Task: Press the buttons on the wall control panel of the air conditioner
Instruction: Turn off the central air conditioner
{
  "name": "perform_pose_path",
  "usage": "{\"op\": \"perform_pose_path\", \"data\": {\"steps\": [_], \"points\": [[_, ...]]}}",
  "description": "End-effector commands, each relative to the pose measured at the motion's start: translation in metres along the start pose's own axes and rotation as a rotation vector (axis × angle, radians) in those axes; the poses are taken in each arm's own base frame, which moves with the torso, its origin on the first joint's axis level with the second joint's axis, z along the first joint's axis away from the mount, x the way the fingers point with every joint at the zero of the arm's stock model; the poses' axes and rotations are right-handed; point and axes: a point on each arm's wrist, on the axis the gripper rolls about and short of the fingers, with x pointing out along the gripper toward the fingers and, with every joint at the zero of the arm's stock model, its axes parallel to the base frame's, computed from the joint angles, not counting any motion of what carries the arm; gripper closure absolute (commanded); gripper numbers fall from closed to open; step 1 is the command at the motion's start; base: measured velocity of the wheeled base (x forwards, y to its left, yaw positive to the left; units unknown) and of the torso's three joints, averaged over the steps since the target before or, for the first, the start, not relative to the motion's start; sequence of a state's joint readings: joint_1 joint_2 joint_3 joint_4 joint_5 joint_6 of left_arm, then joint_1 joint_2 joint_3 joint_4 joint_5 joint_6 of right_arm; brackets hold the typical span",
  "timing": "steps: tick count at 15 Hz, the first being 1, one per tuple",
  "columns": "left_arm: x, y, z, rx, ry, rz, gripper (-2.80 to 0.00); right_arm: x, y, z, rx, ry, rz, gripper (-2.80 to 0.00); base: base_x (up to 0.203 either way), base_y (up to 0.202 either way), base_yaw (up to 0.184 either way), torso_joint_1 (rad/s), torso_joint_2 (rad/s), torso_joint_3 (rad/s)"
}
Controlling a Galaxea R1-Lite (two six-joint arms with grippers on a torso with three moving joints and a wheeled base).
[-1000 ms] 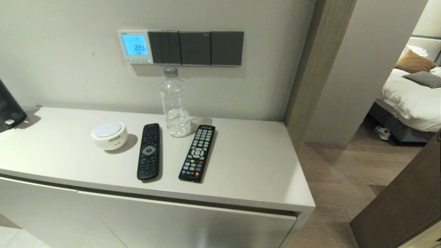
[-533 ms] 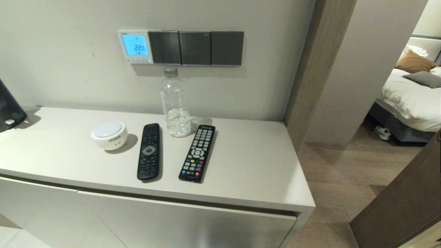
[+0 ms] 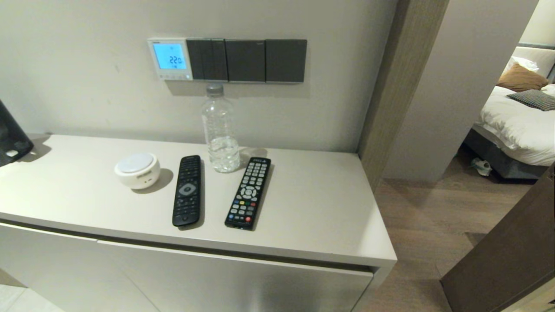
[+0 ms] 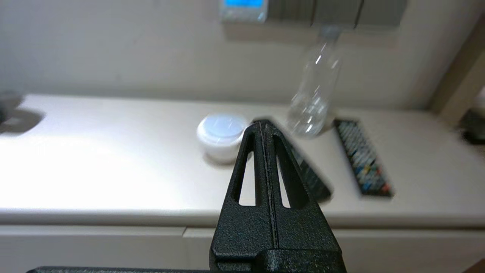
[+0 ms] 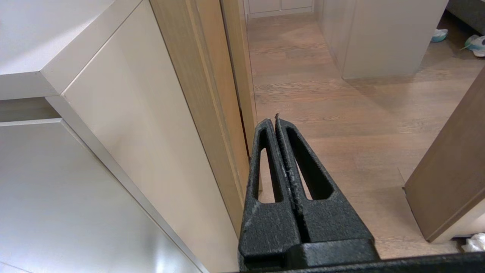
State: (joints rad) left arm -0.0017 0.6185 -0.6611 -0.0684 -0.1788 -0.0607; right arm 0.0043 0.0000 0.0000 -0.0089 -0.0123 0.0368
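Note:
The white wall control panel (image 3: 170, 59) hangs on the wall above the cabinet, its screen lit blue with digits. Its buttons (image 3: 173, 77) form a row of tiny pale keys along its lower edge. The panel's lower part also shows at the edge of the left wrist view (image 4: 243, 10). My left gripper (image 4: 264, 126) is shut and empty, in front of the cabinet and well short of the wall. My right gripper (image 5: 273, 120) is shut and empty, low beside the cabinet's right end over the wooden floor. Neither gripper shows in the head view.
Dark grey switch plates (image 3: 247, 60) adjoin the panel on its right. On the cabinet top (image 3: 312, 208) stand a clear water bottle (image 3: 220, 130), a white round device (image 3: 137, 170) and two black remotes (image 3: 187, 190) (image 3: 248, 192). A dark object (image 3: 11, 134) sits far left.

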Motion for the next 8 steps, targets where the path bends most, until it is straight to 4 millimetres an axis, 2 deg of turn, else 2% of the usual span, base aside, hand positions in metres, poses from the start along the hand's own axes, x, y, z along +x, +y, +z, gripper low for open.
{"op": "perform_pose_path", "data": {"steps": [1,4,6,8], "points": [[0.055,0.008,0.022,-0.072,0.083,-0.038,0.0,0.0,0.0,0.0,0.0,0.003,0.0,0.0,0.0,0.0,0.0,0.0,0.0,0.0],[0.103,0.008,0.046,-0.174,0.102,-0.123,0.0,0.0,0.0,0.0,0.0,0.003,0.0,0.0,0.0,0.0,0.0,0.0,0.0,0.0],[0.131,-0.001,0.05,-0.205,0.13,-0.197,0.0,0.0,0.0,0.0,0.0,0.003,0.0,0.0,0.0,0.0,0.0,0.0,0.0,0.0],[0.159,-0.009,0.046,-0.21,0.144,-0.215,0.0,0.0,0.0,0.0,0.0,0.003,0.0,0.0,0.0,0.0,0.0,0.0,0.0,0.0]]}}
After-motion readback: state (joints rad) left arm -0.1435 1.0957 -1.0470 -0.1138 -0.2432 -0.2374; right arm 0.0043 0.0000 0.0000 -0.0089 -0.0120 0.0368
